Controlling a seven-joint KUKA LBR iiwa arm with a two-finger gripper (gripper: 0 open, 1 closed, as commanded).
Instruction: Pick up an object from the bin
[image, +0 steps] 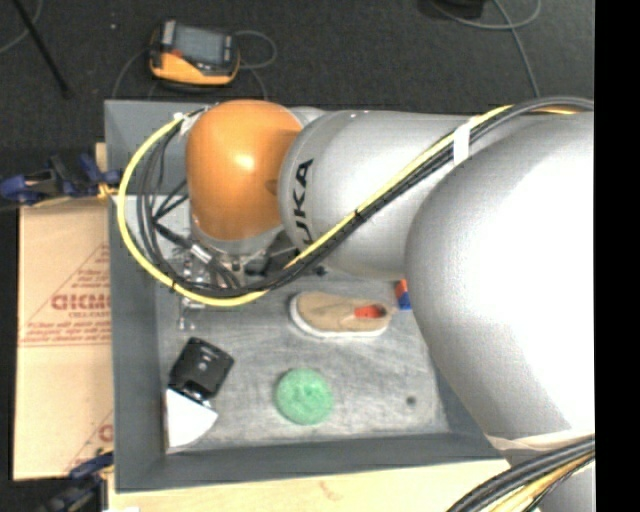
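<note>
Tool (188, 305) left of frame centre, just above black boxy item (200, 368); green ball (303, 396) lower middle; tool opening cannot be told.

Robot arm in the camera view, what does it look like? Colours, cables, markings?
Bulky silver-grey rounded arm with black KUKA lettering, a glossy orange dome cover at its wrist, yellow and black cables looping around it.

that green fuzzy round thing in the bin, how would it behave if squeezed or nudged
The green ball looks fuzzy with soft edges, so it would probably squash under a grip and feel light. Its round outline suggests it may roll across the bare bin floor if pushed. The rough surface seems unlikely to be slippery.
</note>
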